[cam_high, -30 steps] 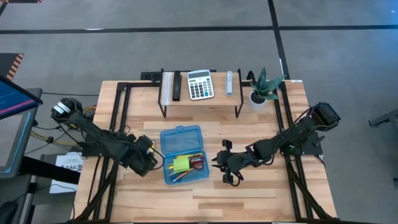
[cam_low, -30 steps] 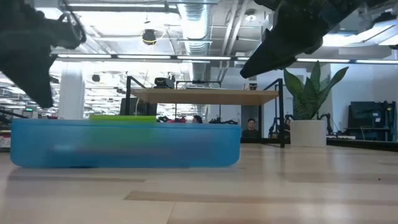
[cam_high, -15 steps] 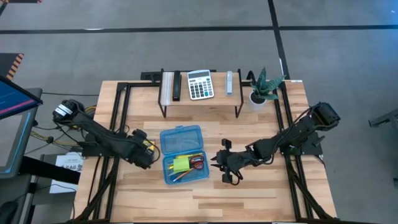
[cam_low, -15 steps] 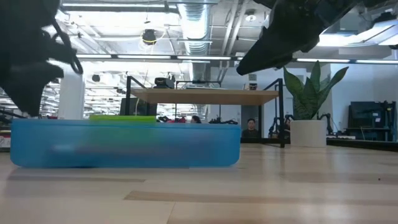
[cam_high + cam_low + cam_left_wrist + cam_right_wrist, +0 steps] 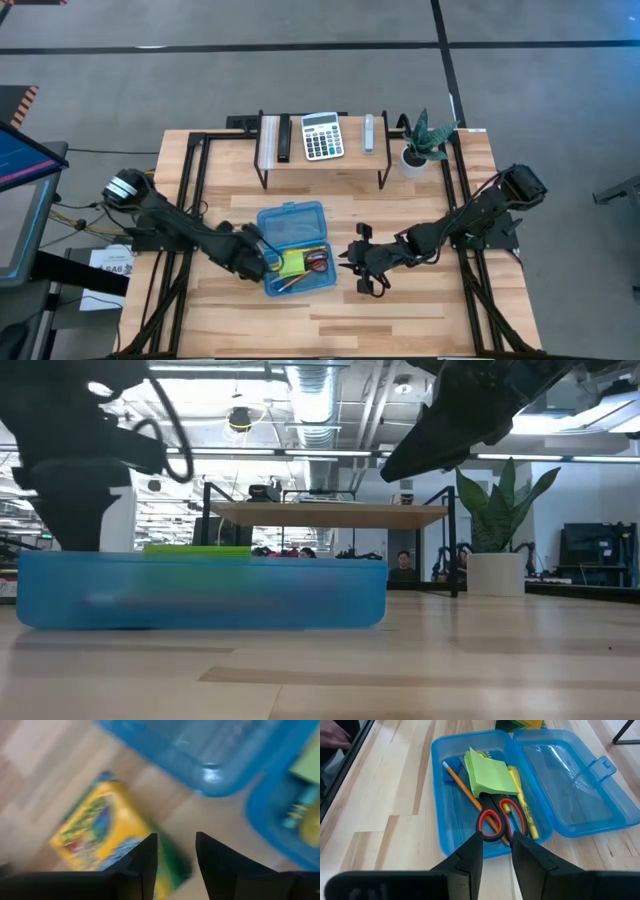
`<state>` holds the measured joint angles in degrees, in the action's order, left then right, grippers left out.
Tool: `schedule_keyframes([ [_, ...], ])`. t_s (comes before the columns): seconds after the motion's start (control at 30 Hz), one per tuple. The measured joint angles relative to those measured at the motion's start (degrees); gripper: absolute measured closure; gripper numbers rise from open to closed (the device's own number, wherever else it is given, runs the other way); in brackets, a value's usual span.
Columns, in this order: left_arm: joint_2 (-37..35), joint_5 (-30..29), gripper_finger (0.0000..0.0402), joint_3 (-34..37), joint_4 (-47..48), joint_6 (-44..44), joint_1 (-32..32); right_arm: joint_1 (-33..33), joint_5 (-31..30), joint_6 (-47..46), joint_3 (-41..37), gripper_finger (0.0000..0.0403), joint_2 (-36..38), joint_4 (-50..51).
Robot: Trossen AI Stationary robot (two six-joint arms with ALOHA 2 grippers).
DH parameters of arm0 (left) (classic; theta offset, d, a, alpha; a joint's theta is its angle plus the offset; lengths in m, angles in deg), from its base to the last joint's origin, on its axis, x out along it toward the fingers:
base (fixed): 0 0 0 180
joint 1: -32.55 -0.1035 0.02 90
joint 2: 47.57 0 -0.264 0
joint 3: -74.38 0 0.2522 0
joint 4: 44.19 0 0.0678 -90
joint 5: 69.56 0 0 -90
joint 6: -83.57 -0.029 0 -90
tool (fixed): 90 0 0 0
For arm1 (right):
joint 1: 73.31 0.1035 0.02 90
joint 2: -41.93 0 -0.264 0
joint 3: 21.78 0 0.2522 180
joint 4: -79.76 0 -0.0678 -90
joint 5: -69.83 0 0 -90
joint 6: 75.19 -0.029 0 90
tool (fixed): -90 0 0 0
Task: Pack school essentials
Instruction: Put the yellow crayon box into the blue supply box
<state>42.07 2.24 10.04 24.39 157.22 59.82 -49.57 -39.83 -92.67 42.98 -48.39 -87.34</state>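
An open blue plastic case (image 5: 295,250) lies mid-table with its lid (image 5: 570,795) flat toward the far edge. Its tray (image 5: 440,820) holds a lime-green sticky-note pad (image 5: 490,777), red-handled scissors (image 5: 500,822) and an orange pencil (image 5: 465,790). The yellow-green crayon box (image 5: 95,837) lies on the table just left of the case. My left gripper (image 5: 175,857) is open, points steeply down and stands over the crayon box's green edge. My right gripper (image 5: 496,850) hangs open above the table, right of the case, with nothing between its fingers. My left gripper comes from above at the crayon box's green edge (image 5: 176,866), which shows in the gap between its fingers. The view is blurred, and I cannot tell whether the fingers touch the box.
A black rack at the far edge carries a calculator (image 5: 322,136) and some small items. A potted plant (image 5: 420,145) stands at its right end. Bare wood lies in front of the case and between the case and the rack.
My left gripper has gone toward the table's right, toward the blue case, and down, ending at the case's left side over the crayon box. The right arm has kept still.
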Motion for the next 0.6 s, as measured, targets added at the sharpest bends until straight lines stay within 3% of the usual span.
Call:
schedule_keyframes([
  [0.33, 14.18, -0.01, 0.0284, -11.71, -0.95, -8.54, -0.62, 0.0, 0.0, -0.02, -0.01, 0.028, 0.0, 0.22],
  [0.6, 15.55, -4.9, 0.0282, -14.03, -3.7, -14.15, -5.07, 0.26, 0.0, -0.02, 0.0, 0.028, 0.0, 0.55],
])
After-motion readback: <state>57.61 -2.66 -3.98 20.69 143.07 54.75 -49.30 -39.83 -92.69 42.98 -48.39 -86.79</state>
